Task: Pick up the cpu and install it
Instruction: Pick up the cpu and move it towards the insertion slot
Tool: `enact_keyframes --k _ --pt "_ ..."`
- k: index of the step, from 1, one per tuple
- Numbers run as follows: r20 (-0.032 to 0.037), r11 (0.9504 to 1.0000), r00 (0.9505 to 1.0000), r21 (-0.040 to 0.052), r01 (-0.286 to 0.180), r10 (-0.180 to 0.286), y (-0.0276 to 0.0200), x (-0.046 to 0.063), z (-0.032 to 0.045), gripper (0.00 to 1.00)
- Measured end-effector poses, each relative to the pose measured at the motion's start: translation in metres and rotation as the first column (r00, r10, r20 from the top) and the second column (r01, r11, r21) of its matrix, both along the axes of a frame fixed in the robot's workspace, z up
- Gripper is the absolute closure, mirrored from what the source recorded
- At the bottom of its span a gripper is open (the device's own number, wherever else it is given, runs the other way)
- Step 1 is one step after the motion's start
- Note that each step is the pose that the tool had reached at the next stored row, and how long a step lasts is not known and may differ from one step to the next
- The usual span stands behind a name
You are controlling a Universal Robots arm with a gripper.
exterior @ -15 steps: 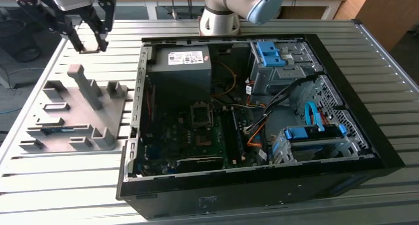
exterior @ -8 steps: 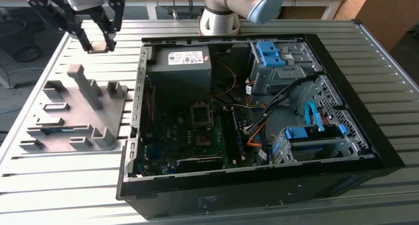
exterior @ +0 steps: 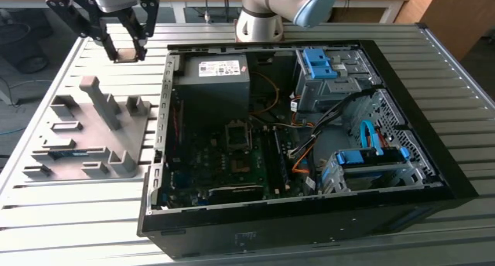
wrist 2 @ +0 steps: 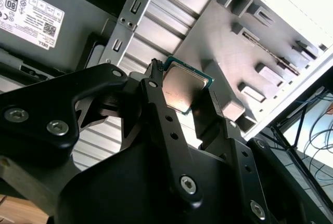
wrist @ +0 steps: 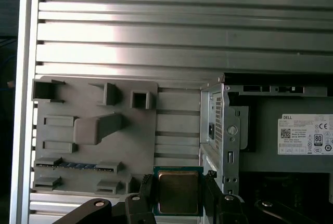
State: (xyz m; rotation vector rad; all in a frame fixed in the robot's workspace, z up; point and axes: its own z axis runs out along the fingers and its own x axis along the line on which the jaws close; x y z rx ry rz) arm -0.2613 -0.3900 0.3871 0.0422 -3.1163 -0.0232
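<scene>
Exterior view, from its left: grey tray (exterior: 93, 139), gripper (exterior: 127, 53) hanging near its far end, open computer case (exterior: 159, 161). In both wrist views its fingers (wrist: 146, 195) clamp the cpu (wrist: 178, 192) (wrist 2: 183, 85) by opposite edges, silver top facing the cameras. It's square, so no long side.

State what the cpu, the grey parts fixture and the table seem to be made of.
The cpu: dull silver-grey metal lid with a soft sheen, on a green board edge. The parts fixture: matte grey, probably moulded or printed plastic; no glare. The table: ribbed aluminium-like slats, bright streaky reflections.
</scene>
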Motion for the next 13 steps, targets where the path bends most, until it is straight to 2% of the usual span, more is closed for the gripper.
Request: enact_keyframes --k 13 --pt "-0.0008 1.0 1.0 0.0 0.0 0.0 0.0 0.025 0.0 0.53"
